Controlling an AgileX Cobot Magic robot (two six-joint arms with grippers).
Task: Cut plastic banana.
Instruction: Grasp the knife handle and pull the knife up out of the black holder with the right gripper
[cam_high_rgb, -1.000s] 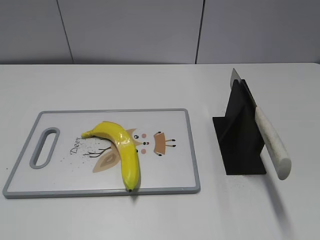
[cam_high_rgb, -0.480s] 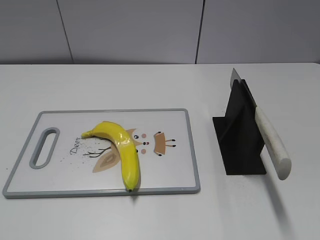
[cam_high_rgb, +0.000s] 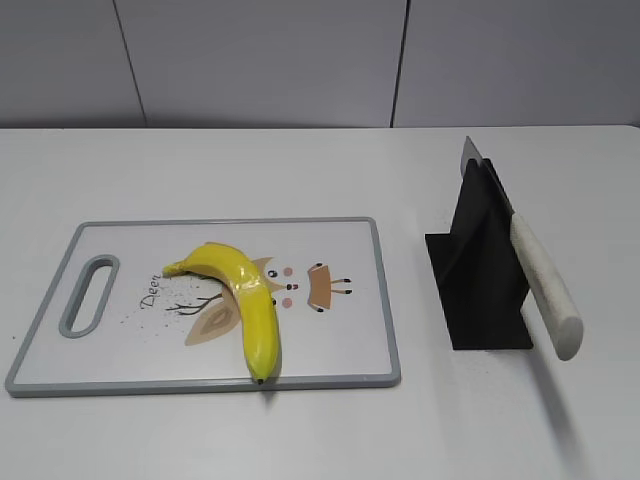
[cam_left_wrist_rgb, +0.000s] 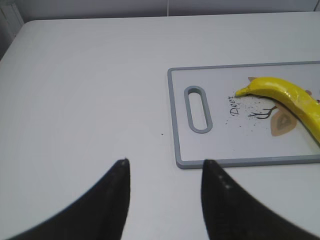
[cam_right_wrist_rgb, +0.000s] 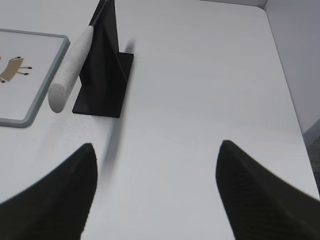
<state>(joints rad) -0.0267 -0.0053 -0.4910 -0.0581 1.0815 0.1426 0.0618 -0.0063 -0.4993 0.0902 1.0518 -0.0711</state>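
Banana (cam_high_rgb: 243, 300) lying whole on the cutting board (cam_high_rgb: 340, 365), both claws hanging open and empty over the table (cam_high_rgb: 300, 170).

Glossy and curved, it is probably light, stiff and prone to rolling, so pinning it at the stem end looks wise. The left claw (cam_left_wrist_rgb: 165, 172) is idling beside the board; the right claw (cam_right_wrist_rgb: 156, 165) is facing the knife (cam_right_wrist_rgb: 70, 75), whose pale handle is sticking out of the black stand (cam_right_wrist_rgb: 107, 75), free for gripping.

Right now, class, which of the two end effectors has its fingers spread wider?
The right end effector: a broad stretch of table shows between its fingers, far more than in the left end effector.
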